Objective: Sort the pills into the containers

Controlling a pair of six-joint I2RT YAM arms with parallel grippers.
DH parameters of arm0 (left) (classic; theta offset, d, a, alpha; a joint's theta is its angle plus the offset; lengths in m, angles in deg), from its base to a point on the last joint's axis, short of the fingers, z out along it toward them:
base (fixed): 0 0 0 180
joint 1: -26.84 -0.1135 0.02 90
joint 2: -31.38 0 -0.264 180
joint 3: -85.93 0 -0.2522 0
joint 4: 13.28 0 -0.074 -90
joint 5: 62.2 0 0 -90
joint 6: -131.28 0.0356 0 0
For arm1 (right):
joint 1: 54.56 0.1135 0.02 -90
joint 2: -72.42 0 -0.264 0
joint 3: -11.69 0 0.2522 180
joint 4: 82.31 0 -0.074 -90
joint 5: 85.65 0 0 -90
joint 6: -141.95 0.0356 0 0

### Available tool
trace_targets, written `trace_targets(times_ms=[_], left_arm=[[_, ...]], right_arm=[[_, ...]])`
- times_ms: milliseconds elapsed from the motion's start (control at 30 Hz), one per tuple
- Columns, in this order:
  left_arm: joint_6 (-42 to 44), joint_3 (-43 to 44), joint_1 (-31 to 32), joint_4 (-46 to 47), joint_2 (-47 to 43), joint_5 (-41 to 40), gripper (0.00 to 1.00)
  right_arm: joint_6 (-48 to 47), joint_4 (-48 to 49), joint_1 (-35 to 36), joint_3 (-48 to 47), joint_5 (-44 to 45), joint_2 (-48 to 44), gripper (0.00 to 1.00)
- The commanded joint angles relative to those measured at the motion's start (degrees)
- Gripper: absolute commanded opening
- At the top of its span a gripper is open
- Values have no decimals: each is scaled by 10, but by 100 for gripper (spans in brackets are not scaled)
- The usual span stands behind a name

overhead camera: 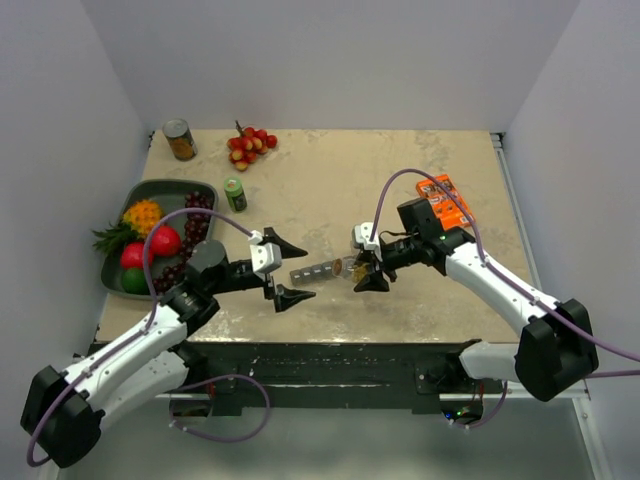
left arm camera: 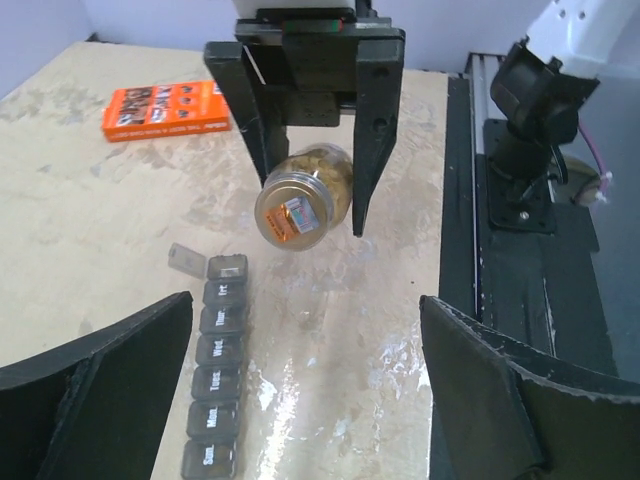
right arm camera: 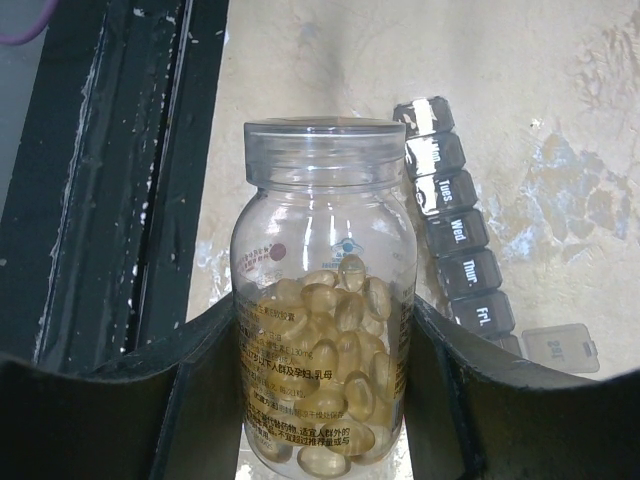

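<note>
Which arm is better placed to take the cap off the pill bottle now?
Probably the left. The left tool is open and empty, and the cap points toward it. The right tool is shut on the pill bottle, so it can only hold it steady.

Our right fingers (right arm camera: 190, 410) press on both sides of a clear bottle (right arm camera: 322, 200) with its cap on, the lower half full of yellowish pills (right arm camera: 325, 380). Beside it on the worktop (right arm camera: 330, 60) lies the dark-grey containers strip (right arm camera: 455, 225), day-labelled, with the end lid (right arm camera: 560, 350) flipped open. A black rail (right arm camera: 110, 170) runs along the front edge.
</note>
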Motion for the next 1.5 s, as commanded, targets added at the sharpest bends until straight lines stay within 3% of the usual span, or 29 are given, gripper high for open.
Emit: trace_targets(times_ms=[0,133,733,1000,1100,1200,1233,1300,1333,1467], left_arm=[[80,37,23,76,59,64,99],[131,78,43,37,105,72,98],[170,114,83,56,186,45,94],[177,134,102,56,225,-16,84],[177,144,104,44,236,-17,72],[170,155,104,19,248,-20,52],[164,158,104,19,251,-18,39],[131,157,105,26,253,-15,21],[119,156,105,25,254,-12,1],[-9,144,104,39,250,-14,0]], right_arm=[[-40,-13,0,1,-23,-16,0],[-52,-18,0,4,-21,-19,0],[-62,-24,-1,5,-29,-22,0],[-63,-24,-1,6,-30,-23,0],[-63,-25,-1,6,-30,-22,0],[-63,-24,-1,6,-31,-22,0],[-62,-24,-1,6,-31,-23,0],[-61,-22,0,6,-29,-23,0],[-59,-21,-1,6,-27,-22,0],[-36,-3,-4,9,-9,-25,0]])
